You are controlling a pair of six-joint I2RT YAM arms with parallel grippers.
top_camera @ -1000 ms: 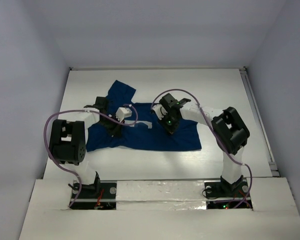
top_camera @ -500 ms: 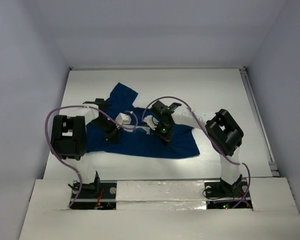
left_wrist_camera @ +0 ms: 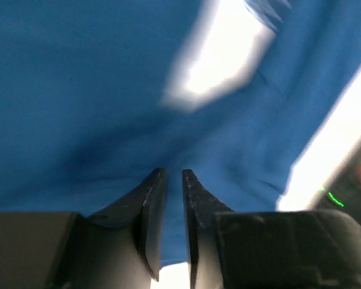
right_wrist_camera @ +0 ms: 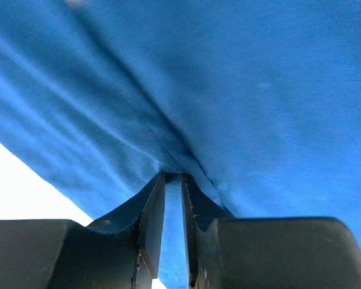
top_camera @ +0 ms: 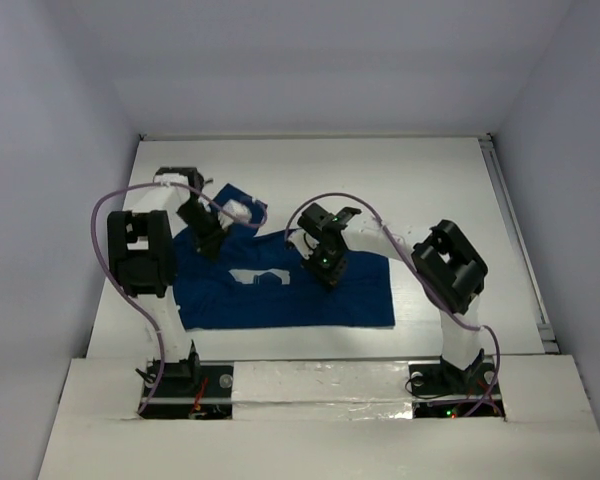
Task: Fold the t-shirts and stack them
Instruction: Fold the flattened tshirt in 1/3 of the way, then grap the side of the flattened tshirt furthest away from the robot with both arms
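Though bunched before, t-shirt (top_camera: 270, 305) lies flatter.

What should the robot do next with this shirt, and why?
Probably let the right jaws open and lift clear: the t-shirt already lies spread flat on the table, yet a fold is pinched at their tips.

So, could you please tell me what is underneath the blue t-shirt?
The t-shirt lies spread on the white table, which shows bare around it. Anything beneath the cloth itself is covered and cannot be seen.
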